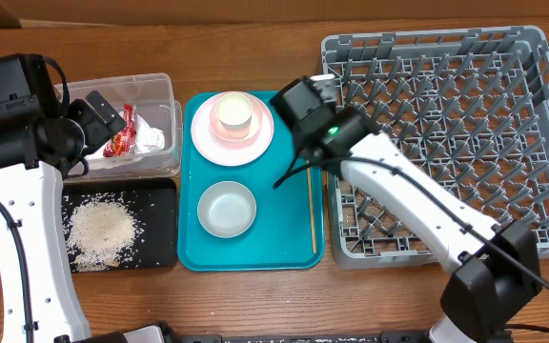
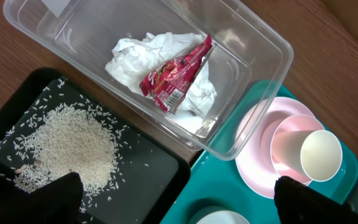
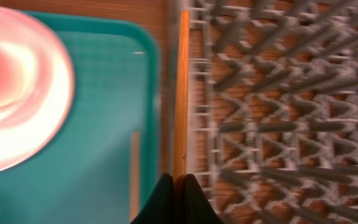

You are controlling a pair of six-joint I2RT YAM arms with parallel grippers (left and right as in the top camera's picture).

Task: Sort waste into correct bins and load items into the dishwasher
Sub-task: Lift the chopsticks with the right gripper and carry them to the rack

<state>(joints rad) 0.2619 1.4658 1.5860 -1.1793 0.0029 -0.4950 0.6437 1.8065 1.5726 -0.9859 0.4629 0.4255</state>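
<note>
The clear tub (image 1: 160, 88) holds the crumpled white napkin (image 2: 135, 59) and the red wrapper (image 2: 176, 74). The black tray (image 1: 160, 195) holds a heap of rice crumbs (image 1: 101, 229). The pink plate (image 1: 206, 141) lies on the teal tray and carries the cream cup (image 1: 234, 112). A grey-white bowl (image 1: 227, 210) sits below it. My left gripper (image 2: 179, 190) is open and empty above the tub and black tray. My right gripper (image 3: 180, 183) is shut on a wooden chopstick (image 3: 180, 93) at the edge between tray and grey dish rack (image 1: 446, 143). A second chopstick (image 1: 313, 214) lies on the tray.
The teal serving tray (image 1: 255, 255) lies between the bins and the rack. The rack (image 3: 278, 93) fills the right side, with upright pegs. Bare wooden table runs along the front edge.
</note>
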